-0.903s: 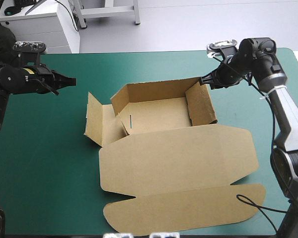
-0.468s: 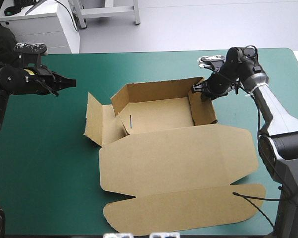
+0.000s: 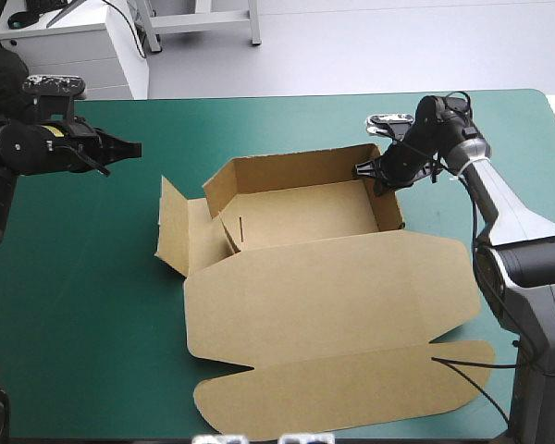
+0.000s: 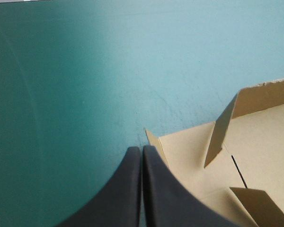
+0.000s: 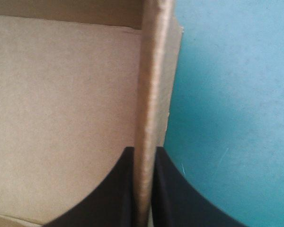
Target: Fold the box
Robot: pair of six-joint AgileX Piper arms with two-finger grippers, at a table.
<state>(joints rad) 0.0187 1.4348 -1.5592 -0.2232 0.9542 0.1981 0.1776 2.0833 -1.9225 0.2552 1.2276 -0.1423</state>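
1. So far, the box [image 3: 324,277], laid on the teal-green cover [image 3: 74,277], is half formed: back and right walls are raised, while left flaps and lid are not yet tucked.
2. Its right wall is pinched between the right gripper [image 3: 368,172]'s fingers.
3. The left gripper [image 3: 134,146] is closed on nothing, well left of the box.

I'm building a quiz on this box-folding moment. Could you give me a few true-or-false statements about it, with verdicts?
1. The right end effector is shut on the box's right wall. True.
2. The left end effector grips the box too. False: it is shut on nothing, over the teal-green cover, apart from the box.
3. The lid lies flat toward the table's near edge. True.
4. The back wall lies flat on the cover. False: the back wall stands upright.
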